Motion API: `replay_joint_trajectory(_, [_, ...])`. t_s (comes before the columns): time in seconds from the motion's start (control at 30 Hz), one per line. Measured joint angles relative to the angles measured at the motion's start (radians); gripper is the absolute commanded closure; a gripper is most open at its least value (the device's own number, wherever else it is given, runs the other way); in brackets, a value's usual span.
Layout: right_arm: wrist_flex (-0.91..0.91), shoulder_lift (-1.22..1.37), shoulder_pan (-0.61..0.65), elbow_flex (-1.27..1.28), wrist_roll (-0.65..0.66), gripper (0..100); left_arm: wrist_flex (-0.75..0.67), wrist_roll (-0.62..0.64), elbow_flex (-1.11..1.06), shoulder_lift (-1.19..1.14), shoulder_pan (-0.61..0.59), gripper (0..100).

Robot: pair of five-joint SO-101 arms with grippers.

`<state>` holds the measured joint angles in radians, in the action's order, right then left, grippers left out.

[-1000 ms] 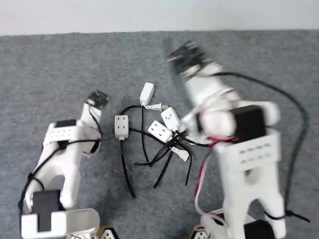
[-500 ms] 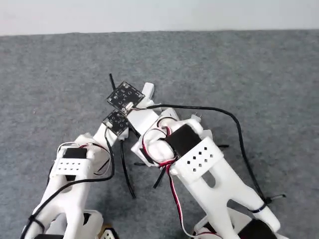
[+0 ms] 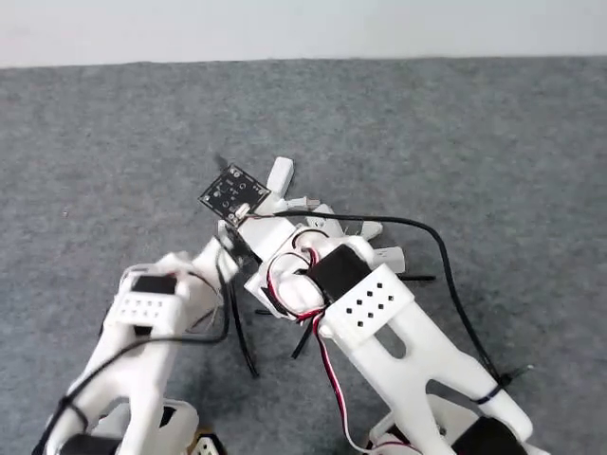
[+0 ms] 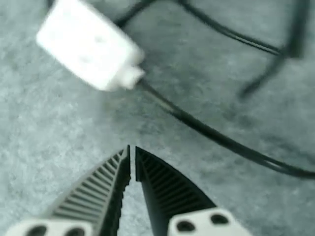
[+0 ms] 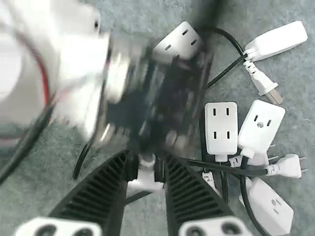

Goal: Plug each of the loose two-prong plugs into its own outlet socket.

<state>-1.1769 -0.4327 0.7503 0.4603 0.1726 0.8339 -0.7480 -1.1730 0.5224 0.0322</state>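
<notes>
1. High view: the left arm (image 3: 152,303) and right arm (image 3: 375,303) are both leaning over the cord tangle (image 3: 242,341) at the table's (image 3: 493,123) centre. A white block (image 3: 281,174) is lying at the tangle's 12 o'clock.
2. Left wrist view: the left gripper (image 4: 132,150) is hovering almost closed and empty, near a white outlet (image 4: 88,46).
3. Right wrist view: the right gripper (image 5: 146,157) is standing nearly shut at a small white piece (image 5: 142,186). It seems to be gripping the piece. A loose plug (image 5: 266,91) is lying nearby.
4. Judging: the picked-up piece is being brought down toward an outlet. Next, the prongs need aiming at a steadied outlet.
</notes>
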Motion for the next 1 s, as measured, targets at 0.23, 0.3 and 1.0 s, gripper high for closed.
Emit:
replay_joint_trajectory(0.23, [0.055,0.000,-0.037,0.011,-0.092,99.0,-0.081,0.018,-0.187,0.292,0.005,99])
replay_joint_trajectory(0.3, [0.109,0.000,-0.057,0.035,-0.155,99.0,-0.129,0.086,-0.212,0.324,-0.015,99])
replay_joint_trajectory(1.0, [0.597,0.450,-0.106,-0.146,-0.348,99.0,-0.405,0.660,-0.146,0.338,-0.356,98])
